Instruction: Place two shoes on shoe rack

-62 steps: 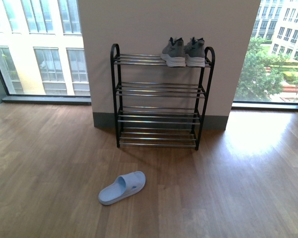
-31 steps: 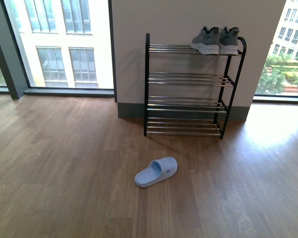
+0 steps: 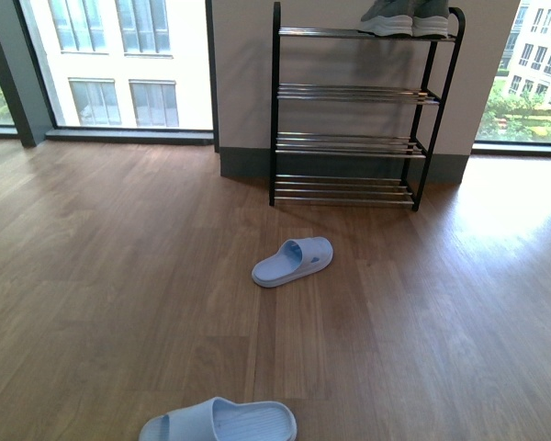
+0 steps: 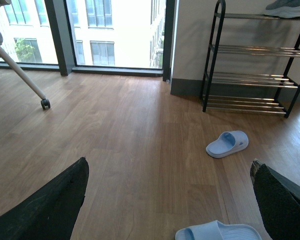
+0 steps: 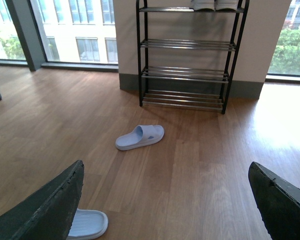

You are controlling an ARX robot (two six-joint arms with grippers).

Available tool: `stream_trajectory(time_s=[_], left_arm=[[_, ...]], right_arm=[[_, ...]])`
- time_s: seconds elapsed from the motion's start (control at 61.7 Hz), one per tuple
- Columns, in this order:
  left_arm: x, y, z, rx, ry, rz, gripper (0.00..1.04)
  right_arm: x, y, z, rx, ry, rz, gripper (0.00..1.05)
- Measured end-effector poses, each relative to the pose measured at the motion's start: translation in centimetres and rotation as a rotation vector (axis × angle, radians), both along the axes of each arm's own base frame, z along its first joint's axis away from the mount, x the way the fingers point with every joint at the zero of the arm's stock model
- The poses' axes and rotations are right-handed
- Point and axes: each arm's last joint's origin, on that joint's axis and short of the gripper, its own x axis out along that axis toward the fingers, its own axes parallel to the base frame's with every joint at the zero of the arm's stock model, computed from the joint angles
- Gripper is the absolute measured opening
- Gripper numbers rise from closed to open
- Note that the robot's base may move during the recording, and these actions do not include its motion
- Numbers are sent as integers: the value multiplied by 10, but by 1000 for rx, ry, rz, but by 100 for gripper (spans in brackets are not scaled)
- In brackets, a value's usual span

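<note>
with both shoes (image 3: 404, 16) on the top shelf of the rack (image 3: 349, 92), upper right, i'd steer the left gripper (image 4: 168, 164) and right gripper (image 5: 166, 166), both wide and empty, well clear of it.

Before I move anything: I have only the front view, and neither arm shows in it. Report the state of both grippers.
Observer: The left gripper is open, with its fingers wide apart and nothing between them.
Operator: Now the right one.
Observer: The right gripper is also open and empty. The near slipper peeks out from behind one of its fingers.
Operator: Name anything standing on the floor that my frame misses.
Observer: A white chair leg on a caster stands near the dark window post. It shows in the left wrist view.
</note>
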Motion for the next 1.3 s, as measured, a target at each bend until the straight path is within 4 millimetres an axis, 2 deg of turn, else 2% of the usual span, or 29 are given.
stream_trajectory(time_s=[1.296], left_arm=[[0,0,0,0,0,-1,95]], right_arm=[[0,0,0,0,0,0,95]])
